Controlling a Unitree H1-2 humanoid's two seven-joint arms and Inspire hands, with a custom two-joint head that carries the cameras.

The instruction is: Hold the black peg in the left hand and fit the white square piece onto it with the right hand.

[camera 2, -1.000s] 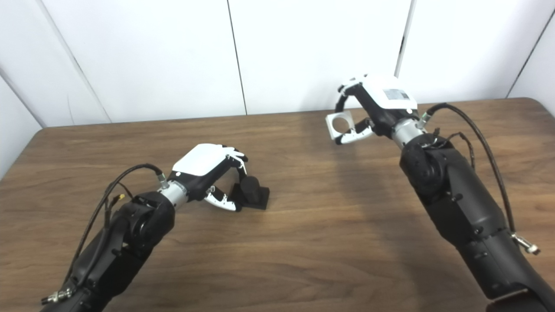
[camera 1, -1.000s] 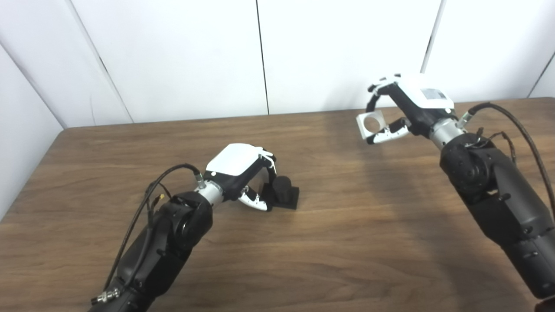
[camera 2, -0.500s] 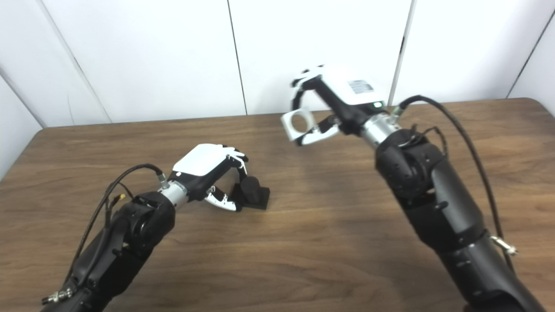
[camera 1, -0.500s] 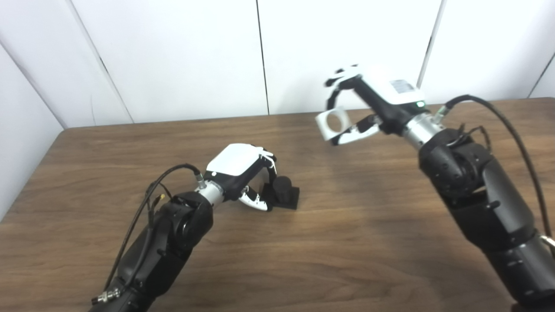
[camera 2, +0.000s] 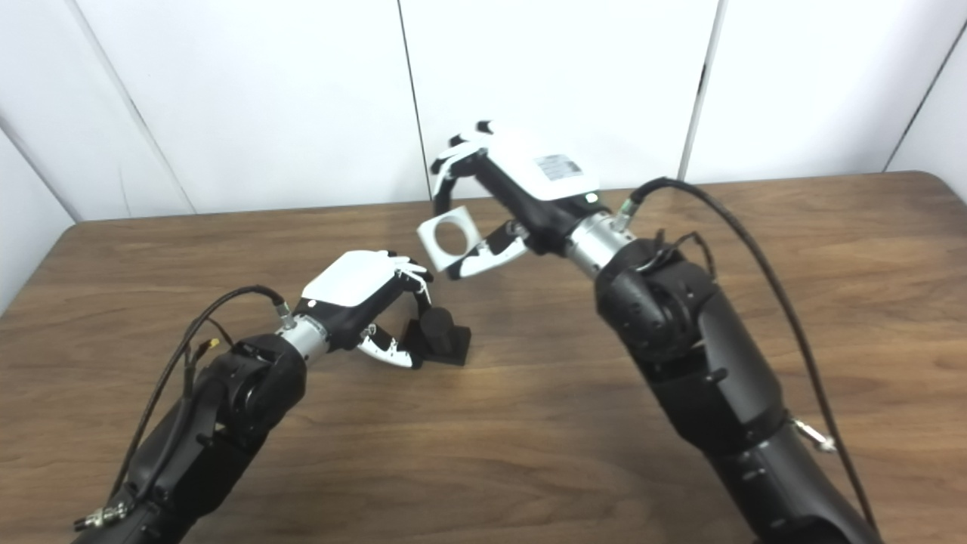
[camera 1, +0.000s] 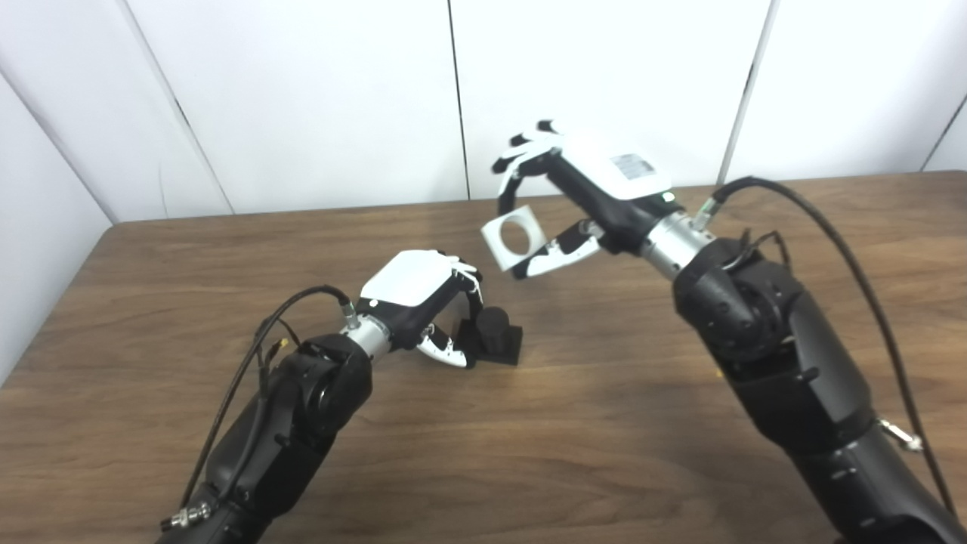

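Observation:
The black peg (camera 1: 495, 332), a short cylinder on a square base, stands on the wooden table (camera 1: 619, 423) near its middle. My left hand (camera 1: 423, 291) grips the base's left side between fingers and thumb. The white square piece (camera 1: 516, 239), with a round hole through it, hangs in the air above and slightly right of the peg, clear of it. My right hand (camera 1: 574, 189) is shut on it, fingers over its top edge and thumb under its lower edge. The same piece appears in the right eye view as the white square piece (camera 2: 451, 239).
White wall panels (camera 1: 302, 98) rise along the table's far edge. Cables loop off both forearms, a black cable (camera 1: 831, 219) arcing from the right wrist. Bare wood lies in front of the peg and to the far right.
My right hand has carried the white square piece leftward and a little lower, from right of the table's middle to above the peg. The left hand and peg have stayed put.

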